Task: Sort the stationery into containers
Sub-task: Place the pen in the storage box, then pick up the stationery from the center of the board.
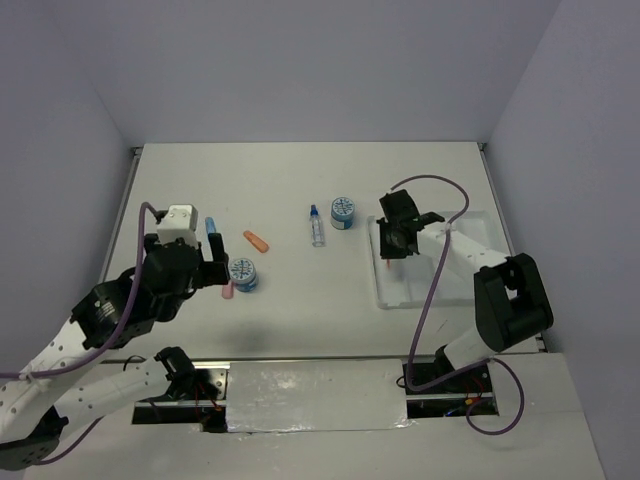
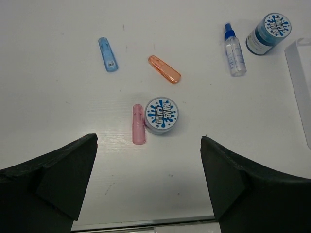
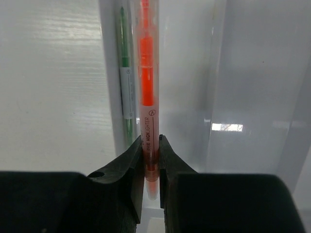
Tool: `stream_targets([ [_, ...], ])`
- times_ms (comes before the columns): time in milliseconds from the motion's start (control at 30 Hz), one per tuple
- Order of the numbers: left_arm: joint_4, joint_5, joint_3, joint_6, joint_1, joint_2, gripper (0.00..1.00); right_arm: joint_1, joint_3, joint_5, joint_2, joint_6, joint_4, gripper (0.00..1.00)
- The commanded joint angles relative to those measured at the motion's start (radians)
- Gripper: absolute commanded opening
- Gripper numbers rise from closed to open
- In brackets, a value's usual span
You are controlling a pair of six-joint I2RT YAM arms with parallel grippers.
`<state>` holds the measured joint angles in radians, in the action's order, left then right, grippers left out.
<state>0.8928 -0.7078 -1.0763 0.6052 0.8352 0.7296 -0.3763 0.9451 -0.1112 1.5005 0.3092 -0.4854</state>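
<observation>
My right gripper [image 3: 150,145] is shut on the lower end of a thin orange pen [image 3: 147,73], holding it over the left compartment of the white tray [image 3: 243,97]; in the top view this gripper [image 1: 397,240] hangs above the tray's [image 1: 380,290] left side. My left gripper [image 2: 148,138] is open and holds nothing, hovering just short of a blue-white jar [image 2: 161,115] with a pink capsule [image 2: 138,124] touching its left side. Farther out lie a blue capsule [image 2: 108,54], an orange capsule [image 2: 164,69], a clear blue-capped bottle [image 2: 234,49] and a second jar [image 2: 268,33].
A thin green pen [image 3: 125,73] lies in the tray's left compartment beside the orange one. The tray sits at the table's right side, near the right arm's base [image 1: 510,300]. Grey walls close the table in at the back and sides.
</observation>
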Motion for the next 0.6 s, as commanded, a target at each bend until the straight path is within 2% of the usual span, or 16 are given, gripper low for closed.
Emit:
stream_targets([
  [0,-0.087,-0.019,0.047,-0.056,-0.001,-0.061,0.99,-0.001,0.024,-0.016,0.018,-0.002,-0.024,0.10],
  [67,-0.104,-0.019,0.076,-0.062,-0.002,-0.064,0.99,-0.001,0.026,-0.028,0.023,-0.002,-0.027,0.19],
  [100,-0.117,-0.016,0.099,-0.064,-0.002,-0.062,0.99,-0.001,0.027,-0.027,0.023,-0.002,-0.027,0.29],
  [133,-0.118,-0.012,0.105,-0.065,-0.002,-0.052,0.99,-0.003,0.030,-0.027,0.017,-0.002,-0.025,0.35],
  [200,-0.112,-0.004,0.102,-0.067,-0.002,-0.032,0.99,-0.001,0.037,-0.033,0.007,-0.002,-0.031,0.44],
  [233,-0.111,-0.002,0.102,-0.065,-0.002,-0.030,0.99,-0.001,0.041,-0.035,0.006,-0.001,-0.038,0.45],
  [300,-0.117,0.007,0.110,-0.067,-0.004,-0.030,0.99,-0.001,0.043,-0.030,-0.009,-0.001,-0.042,0.56],
  [333,-0.118,0.010,0.113,-0.068,-0.004,-0.033,0.99,0.000,0.041,-0.025,-0.028,-0.005,-0.041,0.76],
  [467,-0.117,-0.001,0.118,-0.055,-0.004,-0.053,0.99,-0.009,0.047,-0.019,-0.089,-0.007,-0.036,0.78],
  [567,-0.092,-0.044,0.113,-0.013,-0.008,-0.062,0.99,-0.038,0.072,0.066,-0.151,-0.041,0.028,0.83],
])
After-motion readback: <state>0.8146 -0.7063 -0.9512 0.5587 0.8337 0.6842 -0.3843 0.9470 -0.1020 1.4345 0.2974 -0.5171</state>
